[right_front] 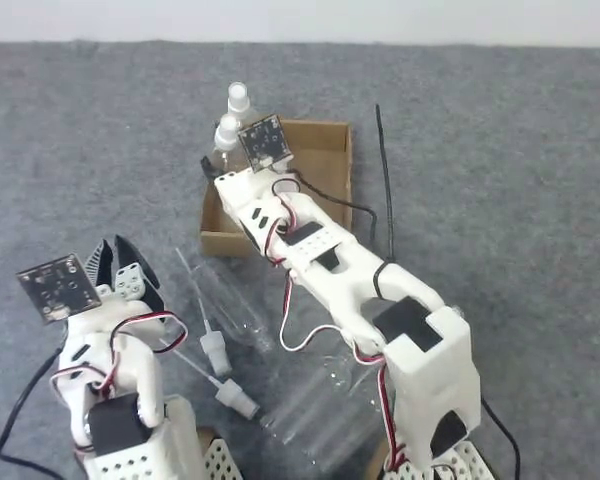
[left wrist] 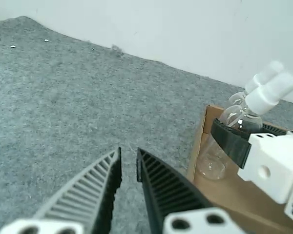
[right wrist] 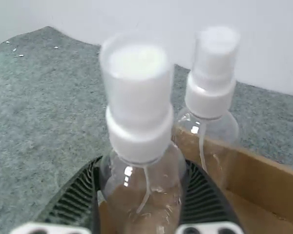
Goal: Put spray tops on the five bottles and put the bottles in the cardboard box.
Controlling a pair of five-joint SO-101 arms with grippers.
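Surface (right_front: 80, 150): grey felt-like mat.
Cardboard box (right_front: 347, 175): open, far middle.
Uncapped bottles (right_front: 310, 400): lying between the arms.
Right claw (right wrist: 139, 202): pinching upright capped bottle (right wrist: 136, 161) at box's left wall, beside second capped bottle (right wrist: 207, 122).
Left claw (left wrist: 129, 165): slightly spread, above surface, left.
Loose spray tops (right_front: 213, 350): two, near lying bottles.

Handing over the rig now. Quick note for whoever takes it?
Left pincer: nearly shut, empty, over the carpet.
Right pincer: shut on a capped bottle at a corner of the box.
Done: a second bottle, capped, stands in the box.
Left: release the held one, then cap the bare bottles lying between the arms, using the loose tops beside them, and box them.
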